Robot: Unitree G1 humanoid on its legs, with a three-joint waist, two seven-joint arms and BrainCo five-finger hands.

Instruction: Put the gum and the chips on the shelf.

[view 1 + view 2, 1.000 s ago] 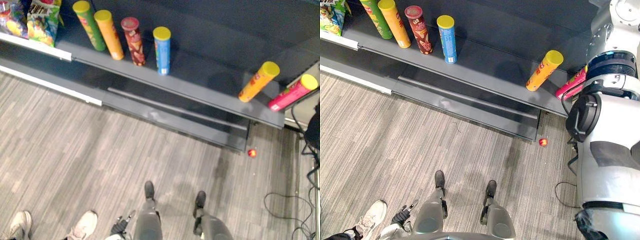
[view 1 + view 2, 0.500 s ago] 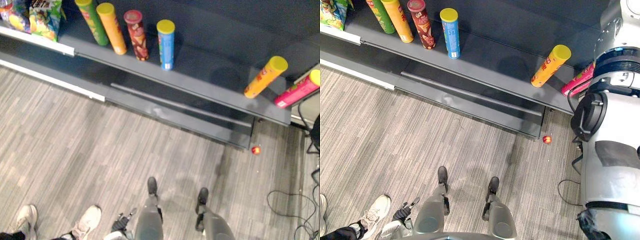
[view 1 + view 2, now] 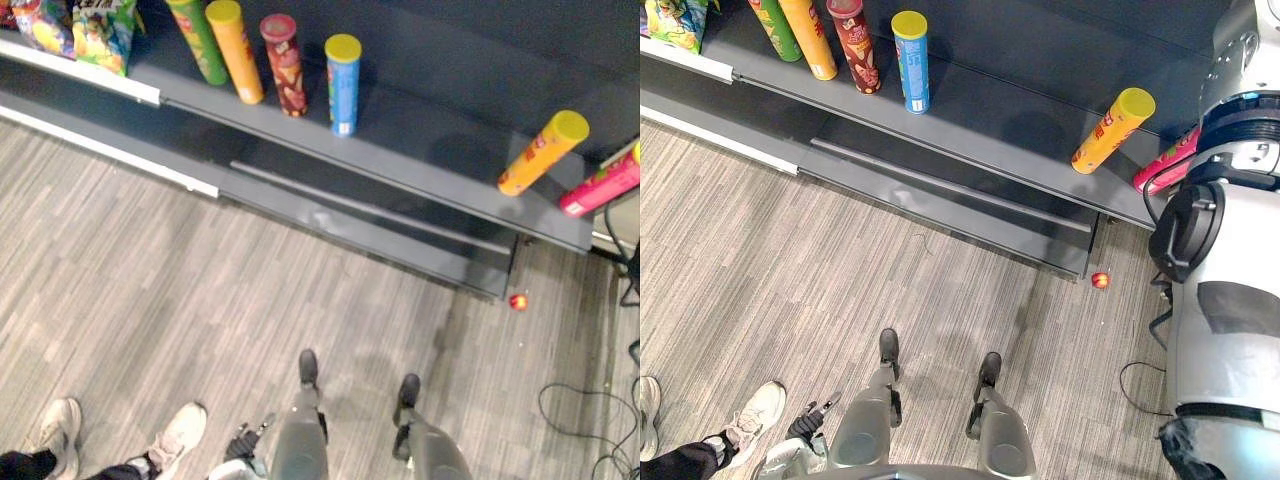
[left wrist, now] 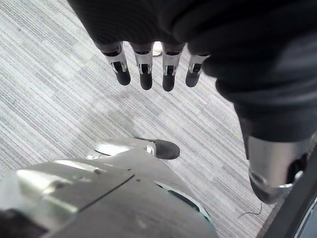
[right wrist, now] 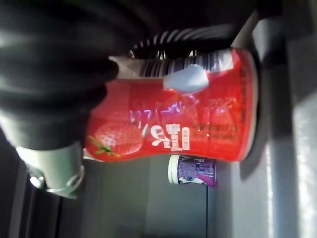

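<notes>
Two hands, two very different jobs here. Closest in, the left hand (image 4: 163, 29) hangs low beside the robot, fingers straight and a bit apart, holding nothing, over the floor (image 3: 200, 290). A person's shoes (image 3: 178, 432) are on the floor just off to the robot's left. Further out, a small red ball (image 3: 518, 301) lies on the floor right at the foot of the shelf (image 3: 440, 175). Up on that shelf a green can (image 3: 200, 45), orange can (image 3: 238, 50), red can (image 3: 283, 65) and blue can (image 3: 343, 85) stand in a row. There are snack bags (image 3: 100, 35) further left, and well apart to the right a second orange can (image 3: 540, 152) with a pink can (image 3: 600, 192) near it. Then the right hand (image 5: 54, 89): fingers and thumb are wrapped round the gum (image 5: 188, 124), a red tub with a strawberry on it, so the gum is in the hand. Grey shelf boards show past it, and a small purple tub (image 5: 191, 177) stands just beyond. I can't tell if the gum's base is touching a board. My read is the cans look done and placing the gum is the step in hand. The next move calls for opening the fingers to let it go once it's resting on a board, beside the purple tub and not on it. After that, back straight out so neither tub gets knocked.
</notes>
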